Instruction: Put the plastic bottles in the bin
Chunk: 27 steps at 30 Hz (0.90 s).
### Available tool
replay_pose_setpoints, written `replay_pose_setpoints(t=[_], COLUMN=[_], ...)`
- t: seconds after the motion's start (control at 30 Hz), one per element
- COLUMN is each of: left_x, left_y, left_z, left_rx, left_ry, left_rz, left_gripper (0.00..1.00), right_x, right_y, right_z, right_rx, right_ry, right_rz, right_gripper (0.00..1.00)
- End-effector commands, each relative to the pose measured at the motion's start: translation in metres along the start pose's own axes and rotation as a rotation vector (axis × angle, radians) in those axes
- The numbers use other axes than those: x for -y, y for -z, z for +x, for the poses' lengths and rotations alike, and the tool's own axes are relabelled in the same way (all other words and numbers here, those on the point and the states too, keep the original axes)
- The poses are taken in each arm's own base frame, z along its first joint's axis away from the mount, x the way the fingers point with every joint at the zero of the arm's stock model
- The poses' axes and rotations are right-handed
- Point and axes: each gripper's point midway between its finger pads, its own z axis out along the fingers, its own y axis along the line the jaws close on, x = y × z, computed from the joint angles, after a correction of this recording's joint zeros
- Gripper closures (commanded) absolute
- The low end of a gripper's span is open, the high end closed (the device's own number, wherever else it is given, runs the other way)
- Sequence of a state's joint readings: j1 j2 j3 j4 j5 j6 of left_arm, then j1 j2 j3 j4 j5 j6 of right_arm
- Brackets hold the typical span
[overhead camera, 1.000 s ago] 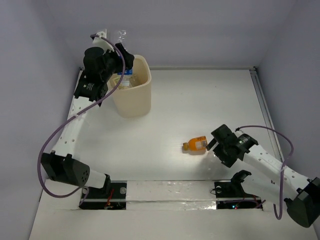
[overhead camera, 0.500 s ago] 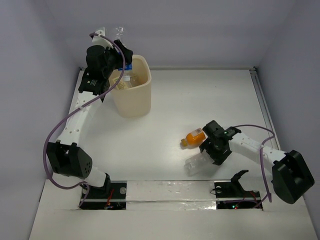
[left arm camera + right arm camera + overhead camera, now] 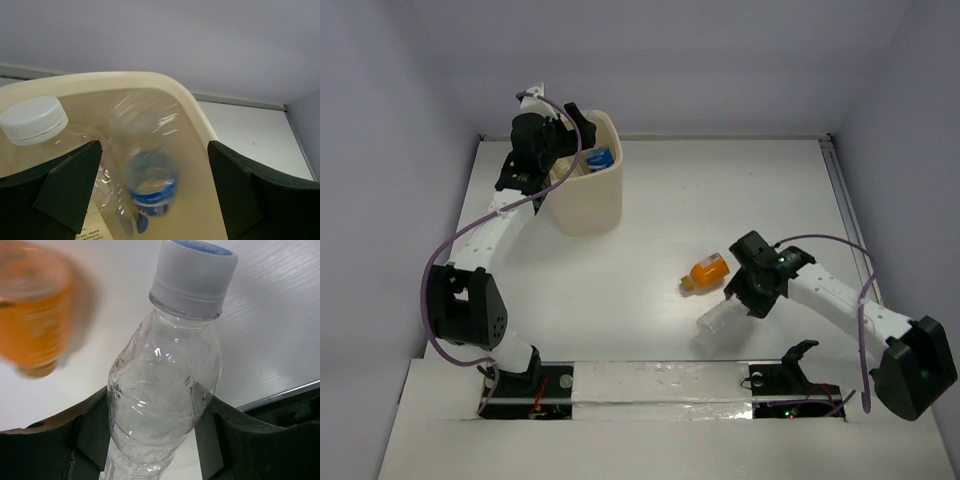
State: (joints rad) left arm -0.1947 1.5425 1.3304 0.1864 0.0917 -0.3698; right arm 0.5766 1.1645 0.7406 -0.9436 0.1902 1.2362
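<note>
Near the front right of the bench, the right hand is gripping a clear bottle around its body, fingers pressing on both sides below the shoulder, the white cap pointing back towards the wrist. An orange bottle is lying just beside it. At the far left, the left hand is hanging over the bin with its fingers spread wide and nothing between them. A blue-labelled bottle and a white-capped bottle are sitting inside. To my eye the clear bottle is looking empty, so it is probably weighing very little. Its thin walls are likely denting under a hard squeeze, and the smooth plastic may be slipping too, so holding the wide middle seems wiser than the neck.
</note>
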Motion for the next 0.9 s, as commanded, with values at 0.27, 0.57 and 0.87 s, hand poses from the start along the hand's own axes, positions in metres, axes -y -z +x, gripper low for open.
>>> replay_pose_setpoints(t=[0.27,0.57,0.87], left_x=[0.094,0.107,0.081], left_y=[0.09,0.187,0.239], left_z=[-0.085,-0.104,-0.049], left_rx=[0.207,0.213,0.089], left_ry=[0.04,0.149,0.234], left_rz=[0.245,0.288,0.214], left_gripper=[0.18,0.37,0.81], right_x=[-0.118,-0.3,-0.423], right_y=[0.204,0.355,0.335], right_z=[-0.091,-0.154,-0.154], right_rx=[0.334,0.743,0.823], right_ry=[0.144,0.254,0.321], right_rz=[-0.576,-0.946,-1.066], right_gripper=[0.64,0.62,0.62])
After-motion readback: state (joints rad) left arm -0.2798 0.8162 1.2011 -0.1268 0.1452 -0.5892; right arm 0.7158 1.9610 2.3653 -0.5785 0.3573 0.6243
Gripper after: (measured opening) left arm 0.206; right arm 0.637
